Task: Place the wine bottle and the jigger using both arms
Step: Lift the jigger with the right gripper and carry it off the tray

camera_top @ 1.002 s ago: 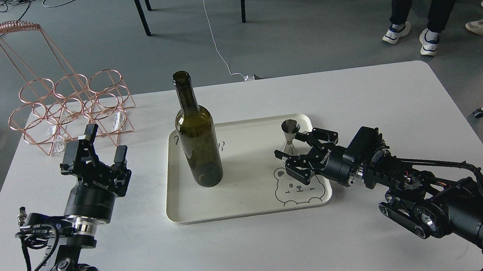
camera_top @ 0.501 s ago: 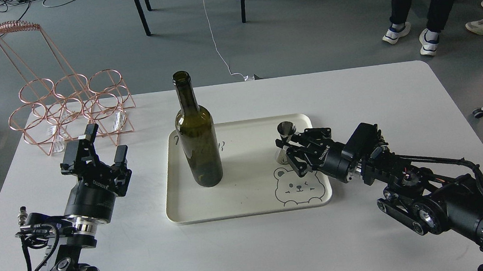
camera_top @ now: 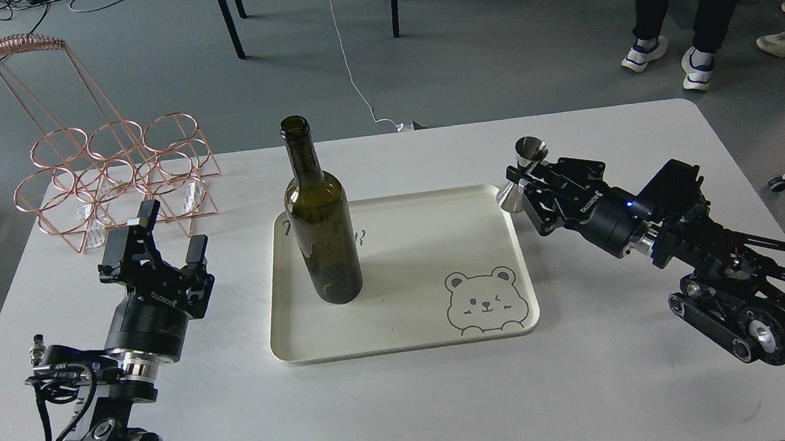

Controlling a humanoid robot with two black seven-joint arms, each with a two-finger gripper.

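Observation:
The dark olive-green wine bottle [camera_top: 319, 217] stands upright on the left part of the cream tray [camera_top: 402, 320]. My right gripper [camera_top: 529, 186] is shut on the steel jigger [camera_top: 522, 173] and holds it lifted, tilted, above the tray's far right corner. My left gripper [camera_top: 163, 235] is open and empty, pointing forward, over the table to the left of the tray and well apart from the bottle.
A copper wire bottle rack [camera_top: 107, 176] stands at the table's back left corner. The white table [camera_top: 410, 406] ends close behind the tray. Chair legs and a person's feet [camera_top: 679, 56] are on the floor beyond.
My right gripper closed on the jigger, lifted it off the tray and carried it up and to the right. The left arm and the bottle have not moved.

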